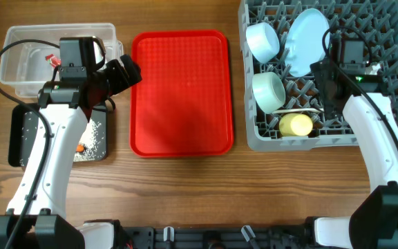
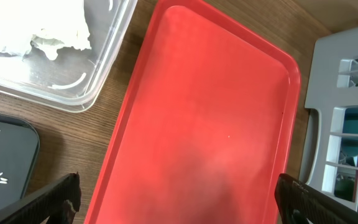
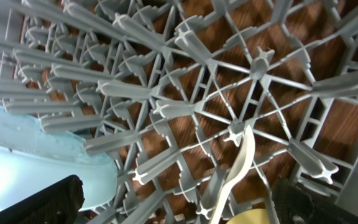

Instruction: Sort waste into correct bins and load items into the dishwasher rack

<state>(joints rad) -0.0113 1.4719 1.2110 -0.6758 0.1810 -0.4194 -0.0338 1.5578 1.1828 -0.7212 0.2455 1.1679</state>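
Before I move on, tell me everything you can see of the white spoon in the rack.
The white spoon looks like thin, slightly cream plastic. It is slim and gently curved. It lies down rather than standing, on the grid floor of the grey dishwasher rack, threaded between pegs near the front. From overhead it runs crosswise between the yellow cup and the nearer pale bowl. One end passes close by the cup, but contact cannot be told. Nothing grips it.

plate (image 1: pixel 307 38), cup (image 1: pixel 296 125), spoon (image 1: pixel 301 111) — in rack (image 1: pixel 392 34)
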